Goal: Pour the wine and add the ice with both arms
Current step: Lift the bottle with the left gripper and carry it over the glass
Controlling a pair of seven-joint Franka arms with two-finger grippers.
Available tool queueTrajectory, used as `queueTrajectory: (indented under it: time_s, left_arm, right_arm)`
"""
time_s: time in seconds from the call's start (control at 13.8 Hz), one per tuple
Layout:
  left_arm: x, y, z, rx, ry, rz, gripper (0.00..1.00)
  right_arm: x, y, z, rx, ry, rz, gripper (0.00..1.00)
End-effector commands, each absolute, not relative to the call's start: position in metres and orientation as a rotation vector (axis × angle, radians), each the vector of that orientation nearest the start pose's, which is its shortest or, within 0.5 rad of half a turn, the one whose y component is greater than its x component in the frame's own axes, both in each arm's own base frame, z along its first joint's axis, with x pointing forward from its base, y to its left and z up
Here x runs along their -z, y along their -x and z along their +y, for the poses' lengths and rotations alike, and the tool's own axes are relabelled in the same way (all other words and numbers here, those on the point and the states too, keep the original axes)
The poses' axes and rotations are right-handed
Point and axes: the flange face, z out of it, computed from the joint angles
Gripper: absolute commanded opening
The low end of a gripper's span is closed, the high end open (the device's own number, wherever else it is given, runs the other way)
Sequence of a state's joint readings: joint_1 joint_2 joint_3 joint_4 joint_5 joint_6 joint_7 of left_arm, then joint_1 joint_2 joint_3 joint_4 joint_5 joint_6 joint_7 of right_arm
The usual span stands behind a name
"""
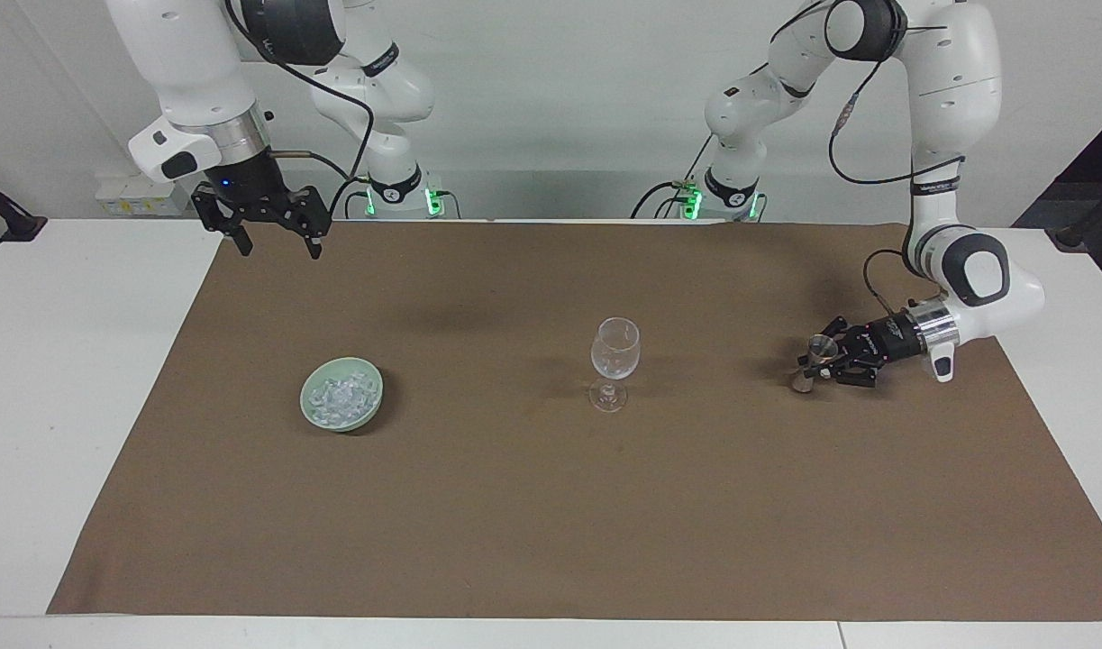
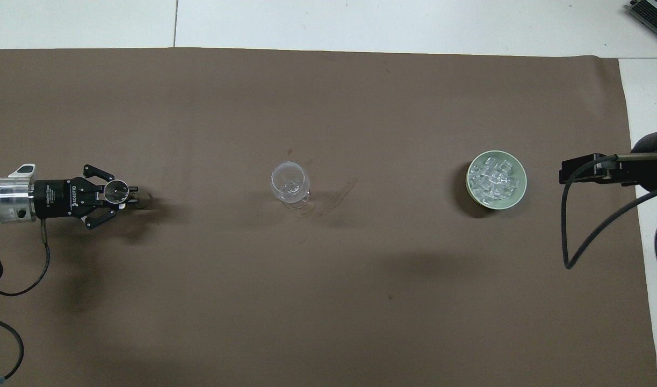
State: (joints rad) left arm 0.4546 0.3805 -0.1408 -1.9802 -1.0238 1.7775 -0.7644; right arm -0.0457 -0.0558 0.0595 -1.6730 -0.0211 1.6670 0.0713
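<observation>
A small clear measuring cup (image 1: pixel 818 347) is grasped by the left gripper (image 1: pixel 825 359) near the left arm's end of the table; the grasping step is judged underway. Carrying it over the wine glass (image 1: pixel 614 349) is called for next. The right gripper (image 1: pixel 274 242), spread wide, waits raised above the mat (image 1: pixel 551 523).

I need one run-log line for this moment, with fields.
left gripper: shut on small clear cup | right gripper: open, raised, waiting | ice: in bowl | wine glass: upright

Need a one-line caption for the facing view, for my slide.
Left claw shut on a small cup; right claw waits open above the table.
</observation>
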Motion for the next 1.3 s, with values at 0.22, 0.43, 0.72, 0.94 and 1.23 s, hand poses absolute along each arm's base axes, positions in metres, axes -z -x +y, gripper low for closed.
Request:
queueTrajectory:
  time_s: [0.22, 0.43, 0.72, 0.94, 1.23]
  left_arm:
    - [-0.344, -0.591, 0.069, 0.880, -1.479, 1.662, 0.00]
    - [-0.377, -0.600, 0.037, 0.855, -1.478, 1.712, 0.00]
    - [-0.405, -0.611, -0.038, 0.828, -1.491, 1.771, 0.00]
    - [-0.424, -0.610, -0.070, 0.821, -1.507, 1.768, 0.00]
    - [-0.447, -0.599, -0.114, 0.832, -1.573, 1.762, 0.00]
  right_arm:
    - [-0.617, -0.548, 0.004, 0.083, 3.157, 0.064, 1.00]
    - [-0.617, -0.548, 0.004, 0.083, 3.157, 0.064, 1.00]
    - [-0.617, -0.548, 0.004, 0.083, 3.157, 0.064, 1.00]
    - [-0.617, -0.548, 0.004, 0.083, 3.157, 0.064, 1.00]
    - [-0.617, -0.548, 0.004, 0.083, 3.157, 0.064, 1.00]
